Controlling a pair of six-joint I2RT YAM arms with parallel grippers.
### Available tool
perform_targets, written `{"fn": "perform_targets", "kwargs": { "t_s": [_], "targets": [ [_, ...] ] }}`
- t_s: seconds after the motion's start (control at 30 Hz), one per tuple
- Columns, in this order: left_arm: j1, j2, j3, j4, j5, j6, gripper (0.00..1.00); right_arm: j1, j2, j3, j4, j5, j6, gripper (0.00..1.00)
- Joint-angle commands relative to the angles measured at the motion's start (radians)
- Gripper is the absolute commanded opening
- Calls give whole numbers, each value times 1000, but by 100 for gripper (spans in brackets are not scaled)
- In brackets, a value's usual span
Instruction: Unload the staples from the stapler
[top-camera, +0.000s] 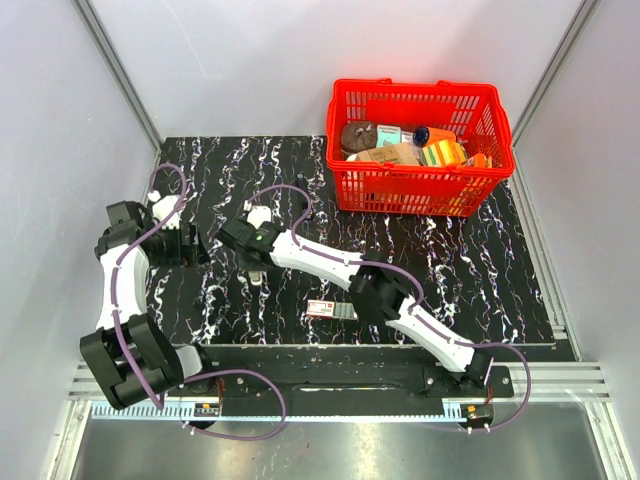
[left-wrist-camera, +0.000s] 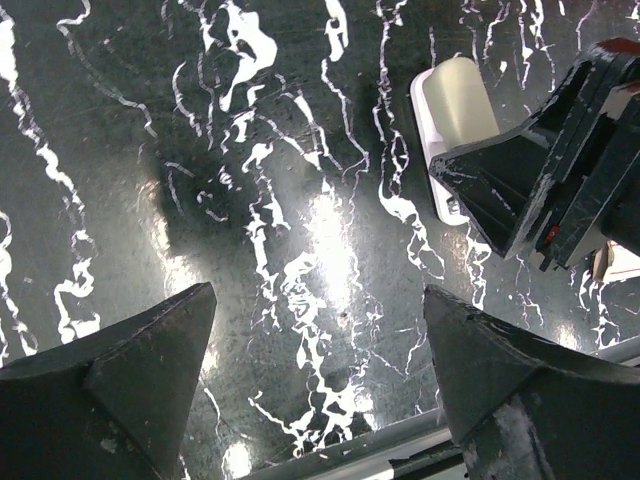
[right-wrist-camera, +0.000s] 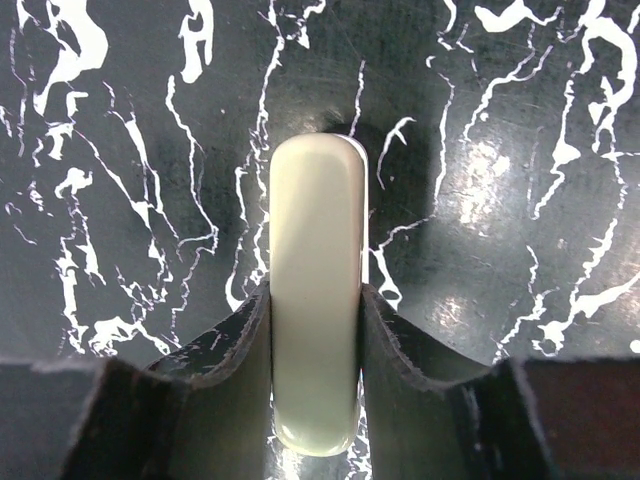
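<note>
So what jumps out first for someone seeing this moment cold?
The red plastic basket crammed with groceries at the far right corner of the black white-veined table grabs the eye first. Next comes the cream oblong stapler left of centre, pinched by the right gripper, with the left gripper open just beside it.

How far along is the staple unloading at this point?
Done: nothing yet. The stapler looks closed, lying on the table, and no loose staples show. In hand: the right hand straddles it, fingers against both sides. The left hand hangs open beside it, empty. Left: opening the stapler and taking the staples out, so nearly the whole job.
</note>
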Motion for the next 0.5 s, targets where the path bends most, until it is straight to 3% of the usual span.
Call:
{"fn": "perform_targets", "kwargs": {
  "t_s": [0.0, 0.1, 0.3, 0.47],
  "targets": [
    [-74, -46, -24, 55, -15, 8, 89, -3, -124, -42, 11, 25, -11, 12],
    [-145, -60, -40, 87, -20, -4, 89, -4, -224, -142, 90, 13, 6, 9],
    [-181, -1, -17, 38, 106, 75, 98, -17, -478, -542, 471, -36, 102, 6],
    [-181, 52, 6, -10, 195, 146, 95, -41, -543, -653, 563, -99, 164, 1]
  ]
}}
